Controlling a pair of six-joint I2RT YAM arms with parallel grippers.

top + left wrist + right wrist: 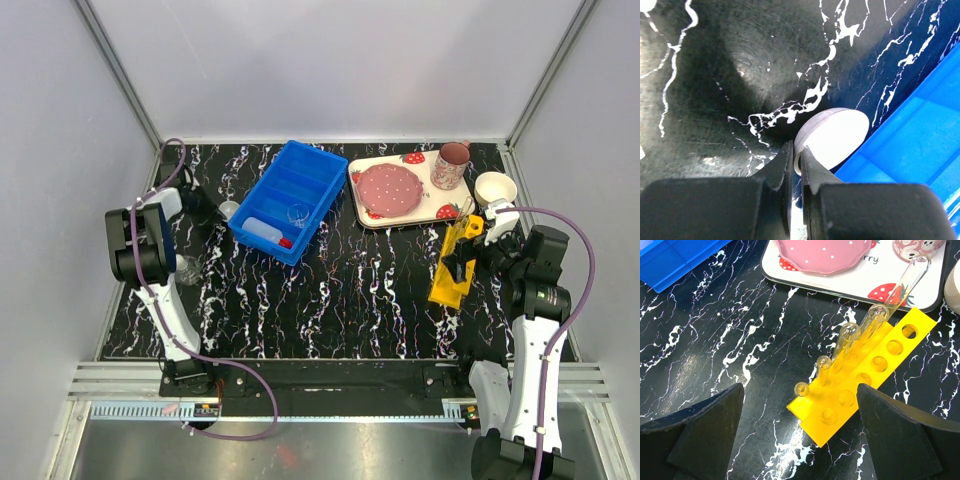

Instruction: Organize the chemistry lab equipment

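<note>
My left gripper [799,160] is shut on the rim of the tiny white round dish [837,136], which lies on the black marble table just beside the blue bin [925,145]. From above, the dish [229,209] lies left of the bin [290,198], with the left gripper [214,210] on it. In the bin lie a translucent squeeze bottle [263,231] with a red nozzle and a clear beaker [298,213]. My right gripper [800,390] hangs open over the near end of the yellow holed rack [867,382], which holds several thin clear tubes [846,335].
A strawberry-print tray [440,205] carries a pink plate [389,188] and a pink mug [451,165]. A cream bowl [495,187] stands right of it. Another clear beaker [187,268] stands by the left arm. White walls enclose the table.
</note>
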